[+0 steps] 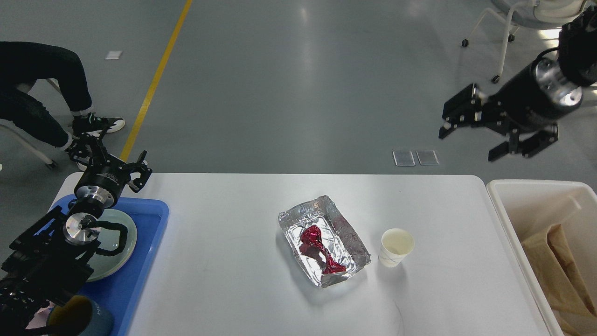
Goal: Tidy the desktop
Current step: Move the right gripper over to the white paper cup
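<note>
The desk (224, 261), white with rounded corners, is filling the lower part of the view. Near its middle a crumpled foil tray (324, 246) is lying at an angle, and a red wrapper (319, 249) is being held loosely inside it. Just right of the foil tray, apart from it, a white paper cup (395, 247) is standing upright with its mouth open (it seems empty, though the inside is pale and hard to read).

At the left edge a blue tray (140, 266) is resting on the desk, with a pale green plate (116, 247) lying in it and a dark mug (81, 319) showing at the near corner. The left tool (112, 156) is being held above the far left corner of the desk, its fingers spread apart and gripping nothing.

Off the right end of the desk a cream bin (517, 233) is standing, lined with brown paper (555, 266). The right tool (480, 135) is being held high over the floor beyond the far right corner, its fingers set wide and empty.
</note>
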